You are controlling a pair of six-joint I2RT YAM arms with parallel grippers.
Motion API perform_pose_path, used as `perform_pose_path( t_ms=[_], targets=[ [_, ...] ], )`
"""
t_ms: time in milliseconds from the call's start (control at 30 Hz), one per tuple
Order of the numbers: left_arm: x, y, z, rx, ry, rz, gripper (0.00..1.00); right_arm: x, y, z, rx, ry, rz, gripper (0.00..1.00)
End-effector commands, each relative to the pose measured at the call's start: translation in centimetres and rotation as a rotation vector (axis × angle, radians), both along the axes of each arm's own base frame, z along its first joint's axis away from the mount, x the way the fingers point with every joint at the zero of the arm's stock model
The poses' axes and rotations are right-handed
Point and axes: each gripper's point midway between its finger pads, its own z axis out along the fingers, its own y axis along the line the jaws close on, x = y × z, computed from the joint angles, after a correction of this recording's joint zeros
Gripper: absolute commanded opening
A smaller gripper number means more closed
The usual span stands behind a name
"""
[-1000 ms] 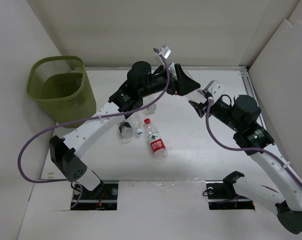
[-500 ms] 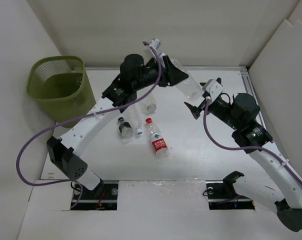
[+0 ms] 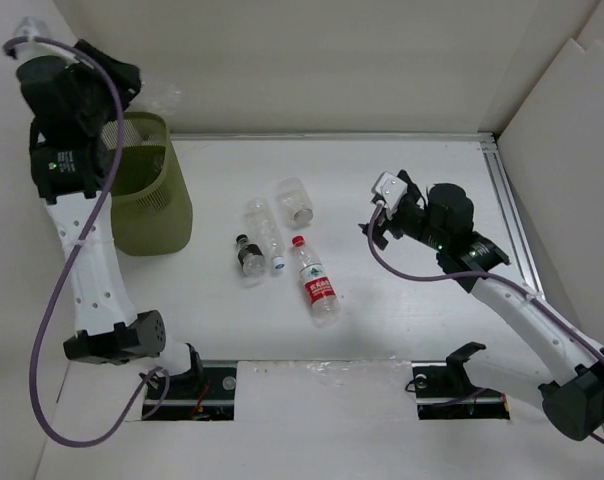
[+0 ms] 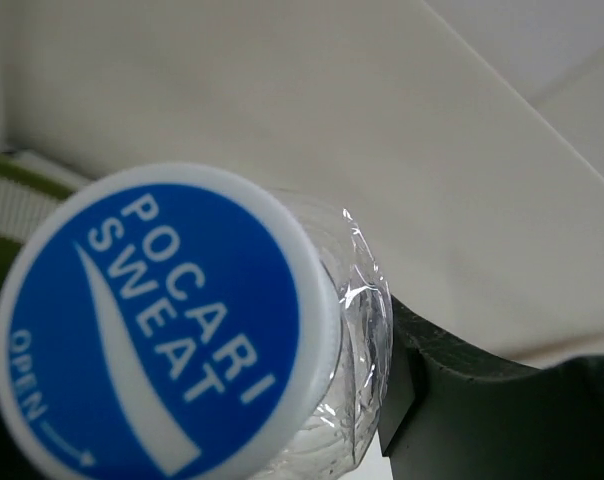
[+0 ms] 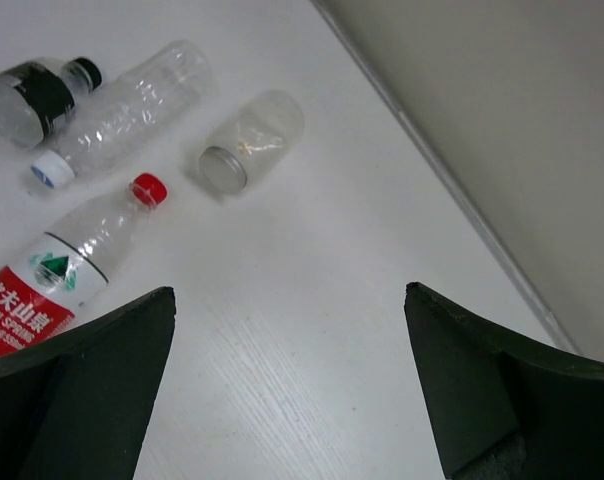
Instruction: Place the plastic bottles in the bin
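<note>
We're over a white table [image 3: 382,320] with a faint wood grain, lit soft and even, shadows barely there. Behind the table stands a plain cream back wall [image 3: 312,60]. Left of the table, a pale panel [image 3: 7,320] closes it in; right of the table, another angled panel [image 3: 567,120]. A metal rail [image 3: 514,225] runs along the table's right edge, and a grey strip [image 3: 332,135] marks its far edge.
</note>
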Motion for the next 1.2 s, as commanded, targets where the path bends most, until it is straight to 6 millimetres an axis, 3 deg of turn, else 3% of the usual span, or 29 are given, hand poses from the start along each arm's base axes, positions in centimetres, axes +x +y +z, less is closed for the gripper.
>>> perform_pose_path(
  t_ms=[0, 33, 100, 133, 200, 233, 267, 300, 467, 500, 533, 600, 700, 733, 800, 867, 933, 967, 1067, 1167],
  targets=[
    [-2.4, 7.6, -3.2, 0.009, 0.139, 0.248, 0.00, 0.3, 0.8, -0.1, -0.014, -0.041, 0.048, 1.00],
    [-2.3, 8.5, -4.8, 0.015, 0.182, 0.272, 0.00, 0.3, 0.9, -0.5, -0.016, -0.038, 0.048, 1.00],
    [-2.6, 10.7, -5.9, 0.029, 0.218, 0.397, 0.00, 0.4, 0.9, -1.3, -0.033, -0.029, 0.051, 1.00],
    [-2.4, 11.3, -7.8, 0.031, 0.273, 0.423, 0.00, 0.1, 1.2, -1.8, -0.038, -0.021, 0.064, 1.00],
    [-2.8, 12.7, -9.0, 0.038, 0.309, 0.489, 0.01, -0.1, 1.3, -2.4, -0.047, -0.011, 0.061, 1.00],
    [-2.7, 12.7, -9.8, 0.038, 0.330, 0.488, 0.13, -0.6, 1.6, -2.7, -0.051, -0.010, 0.069, 1.00],
    [-2.6, 13.1, -10.6, 0.041, 0.337, 0.505, 0.64, -1.2, 1.7, -3.5, -0.065, 0.005, 0.072, 1.00],
    [-2.4, 13.1, -11.1, 0.041, 0.345, 0.504, 0.99, -1.4, 2.0, -3.5, -0.062, 0.010, 0.072, 1.00],
    [-3.3, 12.7, -10.0, 0.049, 0.311, 0.495, 1.00, -4.7, 3.0, -6.5, 0.012, 0.124, -0.001, 1.00],
    [-3.8, 12.6, -8.5, 0.050, 0.274, 0.497, 1.00, -5.5, 3.8, -5.7, 0.101, 0.137, -0.016, 1.00],
    [-3.9, 12.6, -7.8, 0.064, 0.260, 0.496, 1.00, -6.6, 4.8, -6.3, 0.106, 0.151, -0.027, 1.00],
    [-5.5, 10.5, -5.0, 0.112, 0.195, 0.459, 1.00, -7.1, 5.8, -7.8, 0.108, 0.212, -0.071, 1.00],
    [-6.9, 7.4, -3.0, 0.144, 0.135, 0.374, 1.00, -7.4, 7.1, -9.8, 0.123, 0.315, -0.116, 1.00],
    [-7.2, 6.5, -3.2, 0.144, 0.137, 0.343, 1.00, -7.1, 7.4, -11.8, 0.090, 0.358, -0.143, 1.00],
    [-8.2, 4.7, -3.0, 0.146, 0.119, 0.258, 1.00, -7.1, 8.4, -12.4, 0.085, 0.382, -0.171, 1.00],
    [-8.3, 3.0, -4.7, 0.148, 0.140, 0.165, 1.00, -6.7, 9.1, -14.5, 0.053, 0.422, -0.214, 1.00],
    [-9.4, 2.2, -4.8, 0.148, 0.118, 0.142, 1.00, -6.2, 9.8, -15.0, 0.059, 0.450, -0.243, 1.00],
    [-9.3, 1.6, -6.1, 0.146, 0.140, 0.110, 1.00, -5.8, 10.4, -16.2, 0.044, 0.466, -0.252, 1.00],
    [-9.9, 0.4, -6.3, 0.175, 0.128, 0.077, 1.00, -5.8, 11.6, -19.0, 0.023, 0.525, -0.255, 1.00],
    [-10.3, 0.7, -6.2, 0.192, 0.137, 0.108, 1.00, -5.6, 12.1, -20.2, 0.034, 0.551, -0.272, 1.00]
  ],
)
